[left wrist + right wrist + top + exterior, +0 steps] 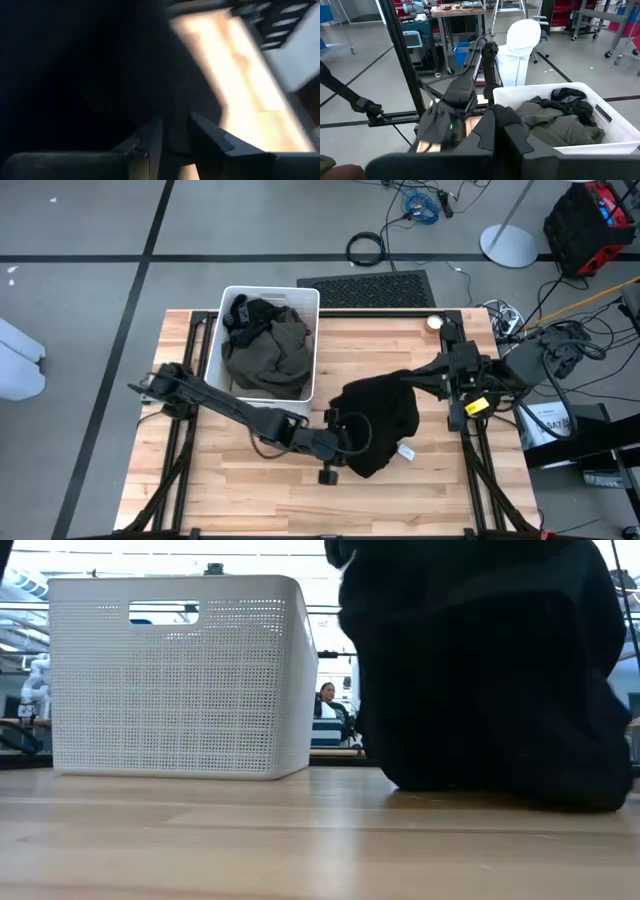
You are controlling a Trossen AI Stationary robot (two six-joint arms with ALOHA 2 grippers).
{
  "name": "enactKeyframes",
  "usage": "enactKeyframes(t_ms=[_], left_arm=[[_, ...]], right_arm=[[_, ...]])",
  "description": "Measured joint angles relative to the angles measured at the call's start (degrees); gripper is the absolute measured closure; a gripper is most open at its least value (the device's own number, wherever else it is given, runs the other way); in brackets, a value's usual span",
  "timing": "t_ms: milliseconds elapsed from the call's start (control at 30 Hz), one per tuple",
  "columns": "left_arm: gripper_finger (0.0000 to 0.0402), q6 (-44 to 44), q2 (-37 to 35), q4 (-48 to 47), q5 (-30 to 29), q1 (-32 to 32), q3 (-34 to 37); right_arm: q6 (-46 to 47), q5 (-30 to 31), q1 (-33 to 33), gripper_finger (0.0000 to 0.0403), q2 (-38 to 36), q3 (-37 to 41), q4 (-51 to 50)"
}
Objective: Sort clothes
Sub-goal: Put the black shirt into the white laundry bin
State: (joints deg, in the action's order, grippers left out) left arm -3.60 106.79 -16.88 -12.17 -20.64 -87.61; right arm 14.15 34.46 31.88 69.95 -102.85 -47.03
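A black garment (382, 418) hangs over the table's middle. In the low view (490, 670) it rises past the picture's top, and its lower part rests on the table. My right gripper (412, 376) is shut at its far right edge. My left gripper (342, 438) is shut at its left edge; black cloth (75, 75) fills much of that wrist view. The white bin (270, 290) at the far left holds a dark olive garment (265, 355) and a black one (250, 312). The other clothes are out of view. My left gripper has the black garment's left edge (172, 145) between its two fingers, slanting down from the table's left. One layer or several, I cannot tell. My right gripper holds the garment's far right part (405, 380) from the table's right. Its own fingers (492, 132) hide the contact. The cloth hangs, its lower part on the table.
The bin (180, 680) stands close to the garment's left. A small roll (433, 323) lies near the table's far edge. A white tag (405, 450) sticks out from the garment's near side. Bare wood (250, 490) lies along the near edge. A person (327, 700) sits in the room beyond.
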Motion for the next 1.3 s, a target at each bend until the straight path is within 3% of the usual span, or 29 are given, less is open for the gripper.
enactKeyframes(t_ms=[133,333,833,1067,1300], left_arm=[[0.0302,-1.9,3.3,2.1,-4.7,0.0,0.0],[0.0284,-0.3,4.8,2.1,-4.7,0.0,0.0],[0.0116,-0.6,4.2,1.9,-4.7,0.3,-0.4],[0.0107,-4.1,4.2,-5.0,-10.2,1.0,-0.4],[0.0107,-6.6,4.2,-4.4,-8.0,1.8,-0.4]], right_arm=[[0.6,0.0,0.0,0.0403,0.0,0.0,-1.6],[3.5,0.0,0.0,0.0403,-0.1,0.0,-6.2],[4.3,0.0,0.0,0.0403,-0.1,0.0,-8.7],[4.3,-0.2,0.0,0.0403,-0.1,0.0,-9.0],[4.3,-0.2,0.0,0.0403,-0.1,0.0,-9.0]])
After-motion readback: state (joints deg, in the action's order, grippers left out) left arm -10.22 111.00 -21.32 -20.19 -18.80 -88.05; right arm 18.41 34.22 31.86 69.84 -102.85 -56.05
